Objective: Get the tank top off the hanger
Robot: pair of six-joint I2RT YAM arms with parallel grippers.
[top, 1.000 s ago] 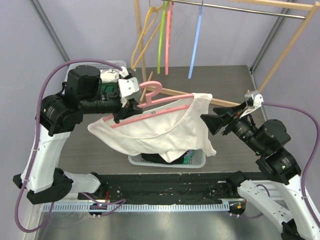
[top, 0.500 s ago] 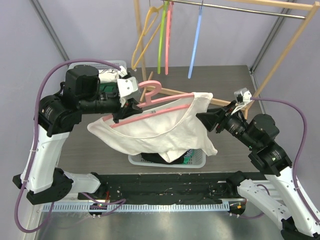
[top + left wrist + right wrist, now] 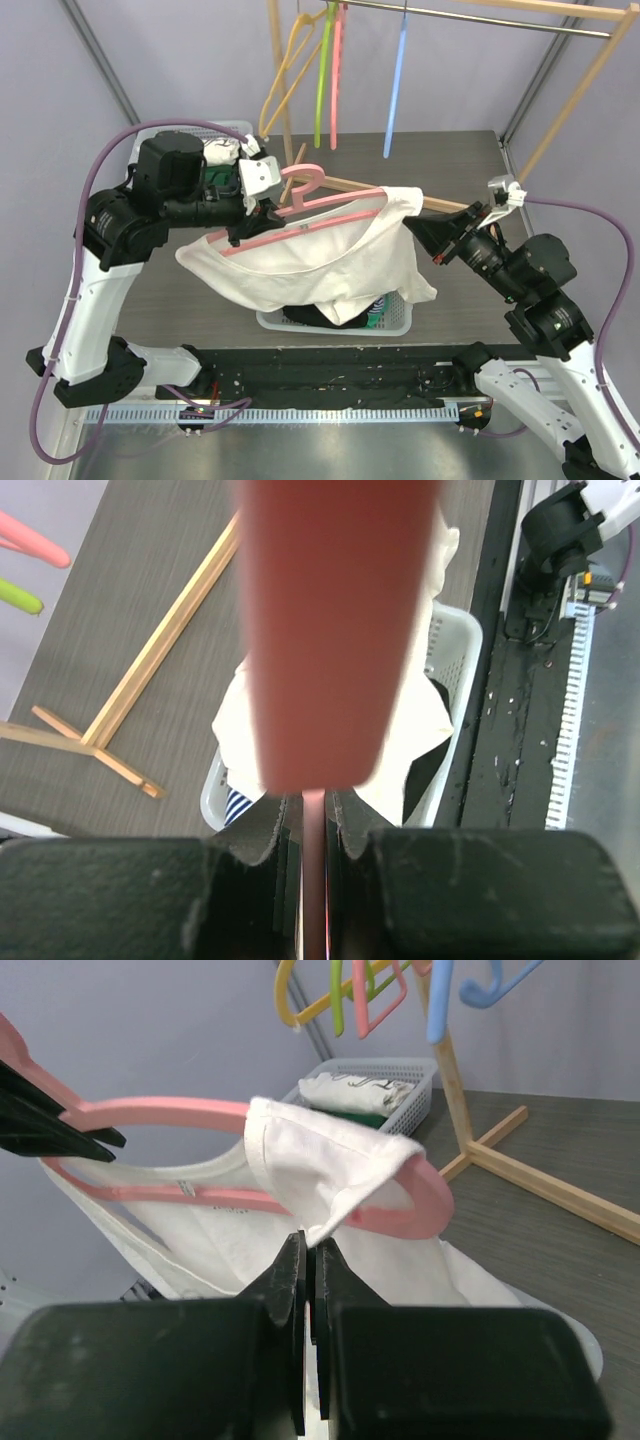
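Pinching the tank top (image 3: 320,265) beside the right tip of the pink hanger (image 3: 160,1112), the right gripper (image 3: 310,1260) is closed on cloth; the left gripper (image 3: 313,825) clamps the hanger's bar, holding it above the basket (image 3: 398,322). The strap loops over that tip, so a straight pull could snag it, stretching fabric or twisting the hanger loose.

White tank top (image 3: 320,265) on pink hanger (image 3: 335,202), over white basket (image 3: 395,320).

L hand (image 3: 243,230) & R hand (image 3: 414,229) both clamped, held mid-air, pointing inward twd each other.
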